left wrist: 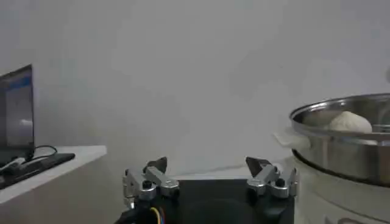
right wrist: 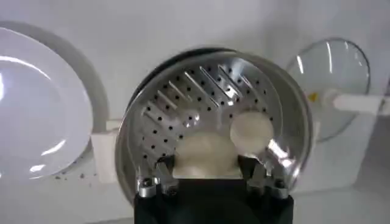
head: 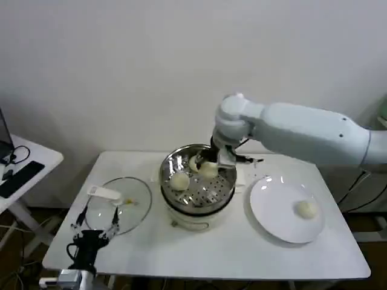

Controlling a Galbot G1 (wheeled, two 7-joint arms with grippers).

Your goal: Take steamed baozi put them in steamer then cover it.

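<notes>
Your table (head: 242,254) fills the lower half of the head view, with the steamer (head: 225,188) at its centre. The plate (head: 272,208) at right centre holds one baozi (head: 306,209), and the cover (head: 136,205) lies flat at lower left, so you have that bun and the covering left. Three buns look to be in the basket: one (head: 179,180) lies free, another sits at its far side, and the right gripper (right wrist: 208,176) has its jaws around a third (right wrist: 207,152). The left gripper (left wrist: 210,176) idles at the lower left corner, jaws wide
</notes>
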